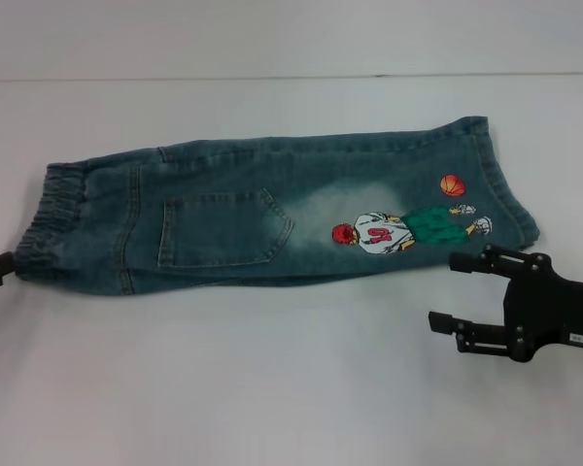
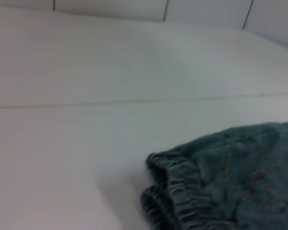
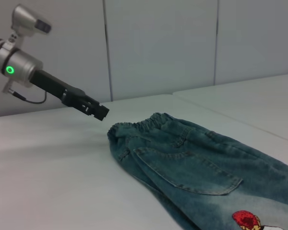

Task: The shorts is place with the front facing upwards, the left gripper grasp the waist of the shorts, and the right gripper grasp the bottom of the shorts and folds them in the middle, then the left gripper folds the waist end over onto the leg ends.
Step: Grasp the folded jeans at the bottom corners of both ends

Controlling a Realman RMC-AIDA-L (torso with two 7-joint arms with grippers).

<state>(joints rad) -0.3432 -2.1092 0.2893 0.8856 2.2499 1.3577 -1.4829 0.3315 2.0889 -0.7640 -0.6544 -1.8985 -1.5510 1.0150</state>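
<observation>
the shorts [image 1: 272,214] lie already folded lengthwise across the middle of the white table [image 1: 272,388], waist [image 1: 49,223] toward the left edge, leg ends [image 1: 500,184] toward the right. the left gripper [image 3: 93,109] sits just beside the waist; its jaw state cannot be determined. the right gripper [image 1: 445,289] hovers near the hems, jaws wide, holding nothing.

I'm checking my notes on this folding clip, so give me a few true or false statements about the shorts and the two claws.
1. The shorts are already folded lengthwise, one leg over the other. True.
2. The right claw grips the hem. False: it is open, beside the leg ends, not touching them.
3. The waist lies on the robot's left. True.
4. The left claw has lifted the waist. False: the waist lies flat on the table, the claw just beside it.
5. The patch pocket faces up. True.
</observation>
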